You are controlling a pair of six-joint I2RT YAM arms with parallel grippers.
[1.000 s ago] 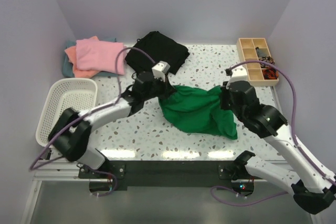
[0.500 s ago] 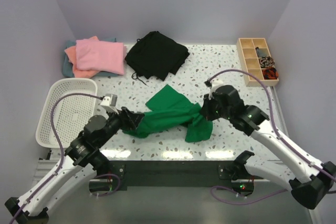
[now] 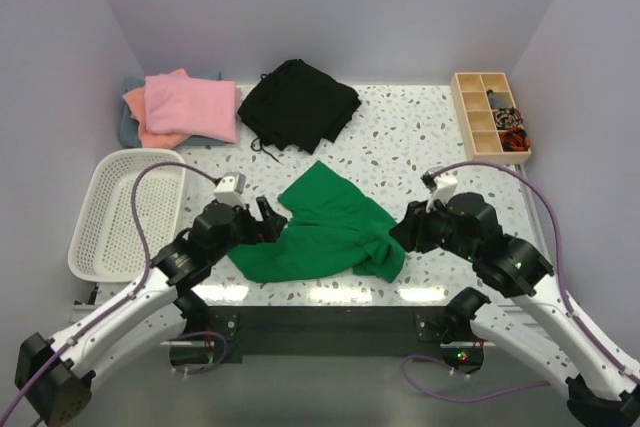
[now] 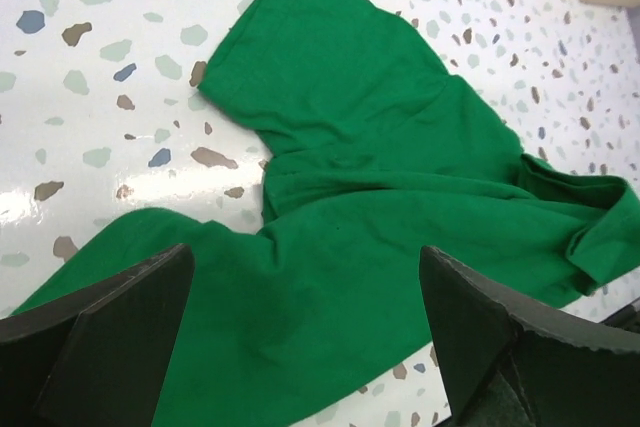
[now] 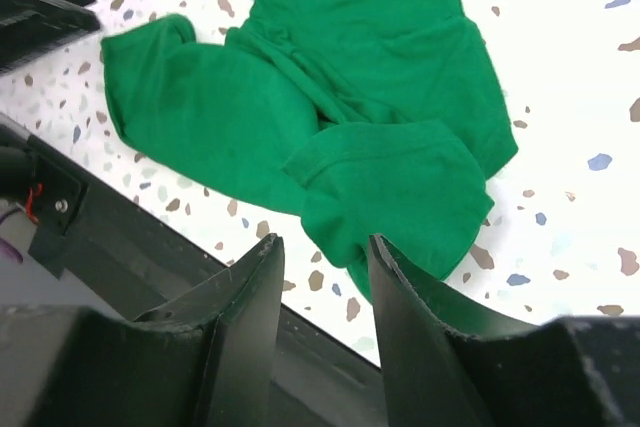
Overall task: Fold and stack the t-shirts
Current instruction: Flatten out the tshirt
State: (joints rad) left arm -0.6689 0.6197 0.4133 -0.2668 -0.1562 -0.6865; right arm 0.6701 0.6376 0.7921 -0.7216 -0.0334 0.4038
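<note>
The bright green short-sleeved cloth t-shirt [image 3: 320,232] lies crumpled and unfolded on the speckled white desk [image 3: 420,137], near the front edge between the two arms. The left tool [image 3: 268,219] is spread wide over the shirt's left part and grips nothing. The right tool [image 3: 404,231] is partly spread at the shirt's right end, also empty; the pile of pink, salmon-orange and grey-teal t-shirts [image 3: 185,112] sits at the rear left corner
</note>
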